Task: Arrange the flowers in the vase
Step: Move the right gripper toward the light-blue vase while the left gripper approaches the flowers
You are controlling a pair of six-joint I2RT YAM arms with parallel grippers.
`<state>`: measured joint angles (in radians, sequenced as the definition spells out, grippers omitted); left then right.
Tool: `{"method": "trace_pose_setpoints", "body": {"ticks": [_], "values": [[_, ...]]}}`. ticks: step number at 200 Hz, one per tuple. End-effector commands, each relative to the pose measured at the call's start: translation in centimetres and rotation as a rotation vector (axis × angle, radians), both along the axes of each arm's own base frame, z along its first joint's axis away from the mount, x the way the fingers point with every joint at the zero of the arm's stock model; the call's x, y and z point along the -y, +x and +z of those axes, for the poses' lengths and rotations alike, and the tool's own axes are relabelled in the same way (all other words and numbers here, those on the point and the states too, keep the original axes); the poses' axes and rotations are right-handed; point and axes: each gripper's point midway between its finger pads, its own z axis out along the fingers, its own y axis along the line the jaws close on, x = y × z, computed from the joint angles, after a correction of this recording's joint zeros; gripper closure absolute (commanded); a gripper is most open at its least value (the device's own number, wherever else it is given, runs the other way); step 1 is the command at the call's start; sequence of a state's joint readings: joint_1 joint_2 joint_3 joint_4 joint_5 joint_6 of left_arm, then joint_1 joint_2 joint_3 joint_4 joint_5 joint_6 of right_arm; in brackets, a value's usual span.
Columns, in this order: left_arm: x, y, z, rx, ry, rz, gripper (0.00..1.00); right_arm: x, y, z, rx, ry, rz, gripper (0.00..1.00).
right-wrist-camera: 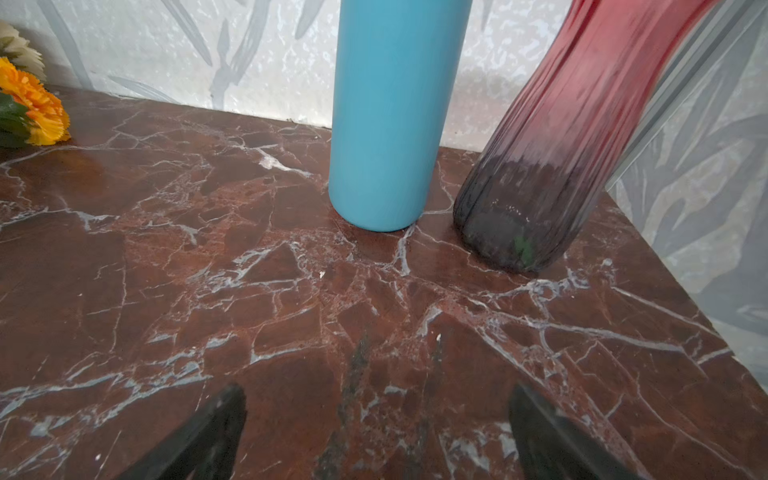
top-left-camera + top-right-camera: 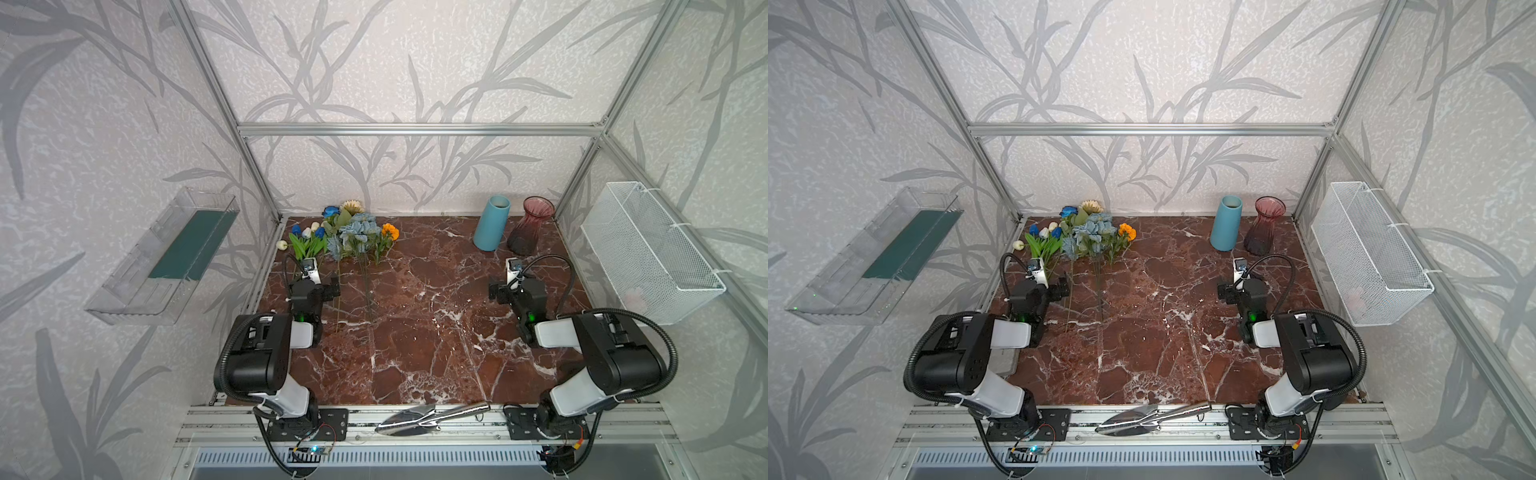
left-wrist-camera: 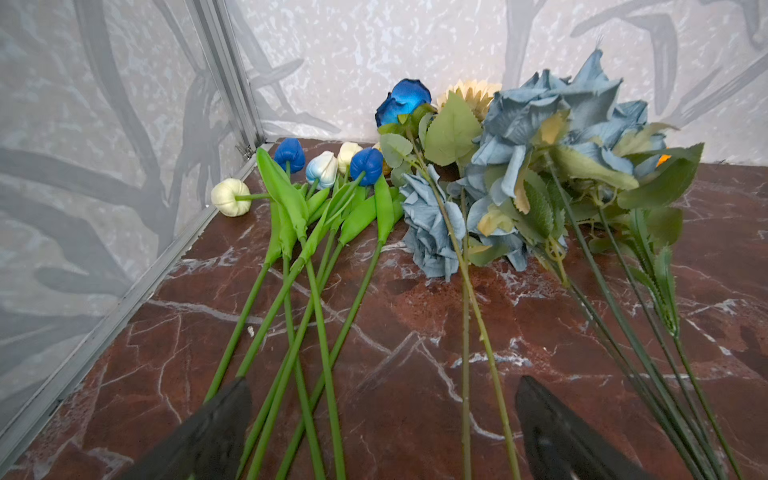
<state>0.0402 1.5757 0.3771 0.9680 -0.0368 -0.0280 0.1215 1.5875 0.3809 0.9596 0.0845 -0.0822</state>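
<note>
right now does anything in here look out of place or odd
Only the shiny metal garden trowel: it lies on the aluminium front rail, off the red marble tabletop, and seems unrelated to the long-stemmed artificial flowers heaped in the far left corner.

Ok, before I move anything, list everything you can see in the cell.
tulips: at least five, blue, white and cream, table's far-left corner
blue rose: one, dark blue, behind the tulips
sunflower: one, cream, against the back wall
rose bunch: one, dusty blue, right of the tulips
marigold: one, orange, pile's right end
blue vase: one, light blue, upright, far right
pink glass vase: one, pink, right of the blue vase
table: one, red-brown marble
clear tray: one, green insert, left wall
wire basket: one, white, right wall
trowel: one, silver, front rail
left gripper: black, open, by the stems
right gripper: black, open, facing the vases
</note>
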Motion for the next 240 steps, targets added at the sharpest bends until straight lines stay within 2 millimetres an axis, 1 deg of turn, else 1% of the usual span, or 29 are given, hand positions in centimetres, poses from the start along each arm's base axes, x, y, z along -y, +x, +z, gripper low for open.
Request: {"method": "trace_pose_setpoints", "body": {"ticks": [1, 218, 222, 229, 240], "values": [[-0.3, -0.2, -0.1, -0.012, -0.002, 0.018, 0.01, 0.0, 0.0, 0.3, 0.019, 0.011, 0.004, 0.01], [-0.2, -0.2, -0.1, -0.009, -0.006, 0.016, 0.01, 0.1, 0.1, 0.3, 0.017, 0.005, -0.004, 0.00], [-0.3, -0.3, -0.1, -0.008, -0.003, 0.017, 0.01, -0.3, 0.0, 0.4, 0.021, 0.001, 0.020, 0.00], [-0.2, -0.3, 0.2, -0.004, -0.003, 0.010, 0.01, -2.7, -0.6, 0.7, 0.039, -0.019, 0.167, 0.00], [0.0, -0.3, 0.9, -0.004, 0.000, 0.003, 0.01, -3.1, -1.6, 0.7, 0.068, -0.025, 0.189, 0.01]]}}
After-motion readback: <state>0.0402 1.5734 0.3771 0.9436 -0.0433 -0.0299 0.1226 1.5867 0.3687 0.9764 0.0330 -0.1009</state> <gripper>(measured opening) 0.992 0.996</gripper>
